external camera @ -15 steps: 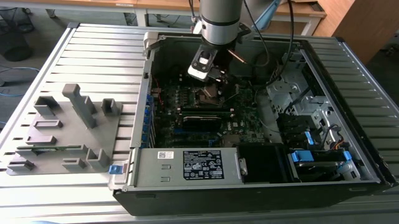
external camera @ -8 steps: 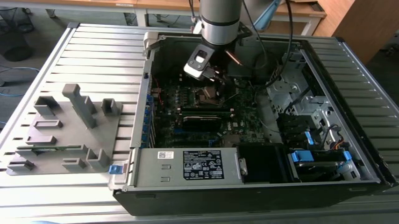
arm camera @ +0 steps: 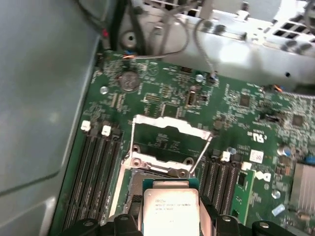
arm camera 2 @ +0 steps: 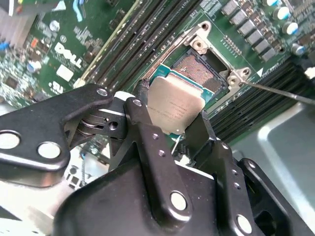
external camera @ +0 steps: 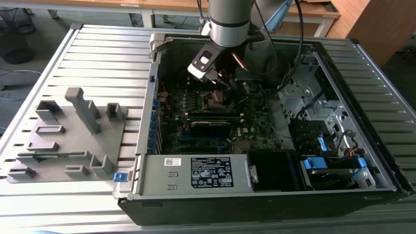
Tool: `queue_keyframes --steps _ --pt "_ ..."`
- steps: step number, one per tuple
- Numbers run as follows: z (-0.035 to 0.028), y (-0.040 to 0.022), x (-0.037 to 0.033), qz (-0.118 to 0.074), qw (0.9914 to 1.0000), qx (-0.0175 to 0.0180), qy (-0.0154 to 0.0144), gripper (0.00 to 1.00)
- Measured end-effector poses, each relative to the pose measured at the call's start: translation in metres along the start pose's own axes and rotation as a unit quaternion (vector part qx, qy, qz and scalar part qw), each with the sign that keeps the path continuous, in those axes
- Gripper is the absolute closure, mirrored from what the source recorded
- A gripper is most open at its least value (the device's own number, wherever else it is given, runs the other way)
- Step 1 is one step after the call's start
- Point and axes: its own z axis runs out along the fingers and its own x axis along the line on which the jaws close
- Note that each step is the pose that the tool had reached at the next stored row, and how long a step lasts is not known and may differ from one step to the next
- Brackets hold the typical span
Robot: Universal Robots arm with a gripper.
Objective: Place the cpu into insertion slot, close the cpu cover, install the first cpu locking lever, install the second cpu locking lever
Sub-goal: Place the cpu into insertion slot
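The black metal gripper (arm camera 2: 173,114) is closed on the cpu (arm camera 2: 170,101), its two jointed fingers (arm camera 2: 140,105) pressing opposite edges of the chip. The cpu is a small flat square with a dull silver-grey metal top and a thin green border. In the second wrist view it hangs slightly tilted.

Directly beneath and just beyond the gripper lies the insertion slot (arm camera 2: 201,69), a square dark bed of fine pins inside a silver metal rim. The chip overlaps the slot's near edge. Whether the two are touching cannot be told.

In the first wrist view, the cpu (arm camera: 170,209) sits between the gripper's (arm camera: 170,222) fingertips. The cpu cover (arm camera: 170,129), a thin silver frame with a large square window, stands raised on its hinge just past the slot. A thin wire lever (arm camera 2: 275,91) angles away from a corner of the slot, not latched.

On both sides of the gripper run long narrow black memory slots (arm camera 2: 147,34), set in a green circuit board (arm camera: 256,113) dotted with small components.

In the exterior view, the silver cylindrical arm (external camera: 229,22) reaches down so that the gripper (external camera: 217,82) is inside an open black computer case (external camera: 364,161). The case lies flat on a ribbed grey metal worktop (external camera: 104,53). Well away from the gripper, towards the exterior view's left, a grey plate (external camera: 65,131) carries upright rectangular blocks.
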Motion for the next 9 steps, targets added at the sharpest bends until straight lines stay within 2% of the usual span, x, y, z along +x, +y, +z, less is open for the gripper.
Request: queue_keyframes --steps 3,5,9 --pt "0.0004 0.0000 0.0000 0.027 0.99964 0.0005 -0.0024 0.46" --pt "0.0006 0.0000 0.0000 0.045 0.99899 0.0009 -0.0040 0.46" --pt "0.0010 -0.0001 0.0000 0.081 0.99666 0.0016 -0.0072 0.46"
